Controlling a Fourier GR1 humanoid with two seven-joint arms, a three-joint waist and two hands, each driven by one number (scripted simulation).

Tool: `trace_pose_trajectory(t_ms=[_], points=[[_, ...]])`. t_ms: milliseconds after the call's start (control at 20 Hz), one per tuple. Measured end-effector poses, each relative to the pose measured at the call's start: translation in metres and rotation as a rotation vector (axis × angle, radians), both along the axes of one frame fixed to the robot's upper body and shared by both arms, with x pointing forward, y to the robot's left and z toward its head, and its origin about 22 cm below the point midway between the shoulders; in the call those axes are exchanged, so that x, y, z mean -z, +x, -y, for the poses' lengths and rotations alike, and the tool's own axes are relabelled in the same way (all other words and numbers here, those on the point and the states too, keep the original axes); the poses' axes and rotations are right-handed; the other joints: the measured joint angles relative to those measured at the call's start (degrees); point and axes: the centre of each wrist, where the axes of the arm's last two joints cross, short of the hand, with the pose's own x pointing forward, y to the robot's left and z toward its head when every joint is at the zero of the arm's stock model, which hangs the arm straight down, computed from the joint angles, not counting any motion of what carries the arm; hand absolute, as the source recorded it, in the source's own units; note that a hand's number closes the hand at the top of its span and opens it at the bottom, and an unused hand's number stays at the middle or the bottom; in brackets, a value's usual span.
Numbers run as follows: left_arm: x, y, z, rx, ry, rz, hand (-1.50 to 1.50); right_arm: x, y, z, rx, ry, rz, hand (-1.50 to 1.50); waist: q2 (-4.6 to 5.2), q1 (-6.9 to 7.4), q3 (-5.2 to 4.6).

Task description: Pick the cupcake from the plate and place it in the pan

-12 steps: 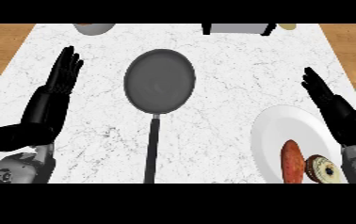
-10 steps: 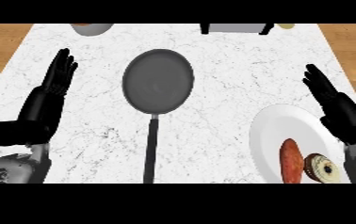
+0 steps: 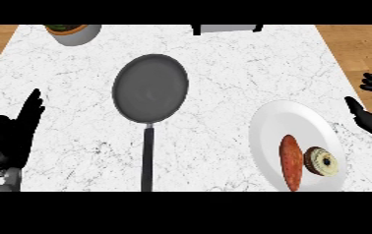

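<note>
cupcake (image 3: 322,160) on the plate (image 3: 280,122) (beside something orange), apart from seemingly straight right hand (image 3: 359,112) fingers.

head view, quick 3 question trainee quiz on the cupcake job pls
1. True or false: the cupcake already sits in the pan.
2. What lies left of the cupcake on the plate? A) a long orange-brown food B) a spoon C) a lemon
3. Fill in: the pan's handle points toward the view's ____ edge.

Key: 1 false, it is on the plate; 2 A, the long orange-brown food; 3 lower.
</note>
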Motion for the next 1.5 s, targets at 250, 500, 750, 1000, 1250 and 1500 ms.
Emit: trace_pose_trajectory(t_ms=[250, 500, 750, 1000, 1250, 1500], points=[[0.003, 0.000, -0.012, -0.037, 0.004, -0.086, 0.00, 0.034, -0.062, 0.007, 0.118, 0.080, 0.133, -1.50, 0.04, 0.97, 0.05], [0.008, 0.008, -0.009, -0.025, 0.012, -0.111, 0.00, 0.019, -0.109, 0.016, 0.093, -0.041, 0.114, -1.50, 0.22, 2.51, -0.03], [0.006, 0.015, -0.003, -0.023, 0.017, -0.114, 0.00, -0.022, -0.129, 0.024, 0.084, -0.254, -0.060, -1.50, 0.37, 3.08, -0.17], [0.001, 0.019, -0.003, -0.005, 0.022, -0.111, 0.00, -0.060, -0.128, 0.022, 0.039, -0.496, -0.305, -1.50, 0.62, 4.05, -0.28], [-0.003, 0.027, 0.001, 0.011, 0.025, -0.104, 0.00, -0.089, -0.113, -0.001, 0.006, -0.667, -0.523, -1.50, 0.82, 5.05, -0.26], [0.001, 0.029, 0.002, 0.017, 0.027, -0.114, 0.00, -0.096, -0.098, -0.029, -0.018, -0.781, -0.704, -1.50, 0.84, 5.71, -0.16]])
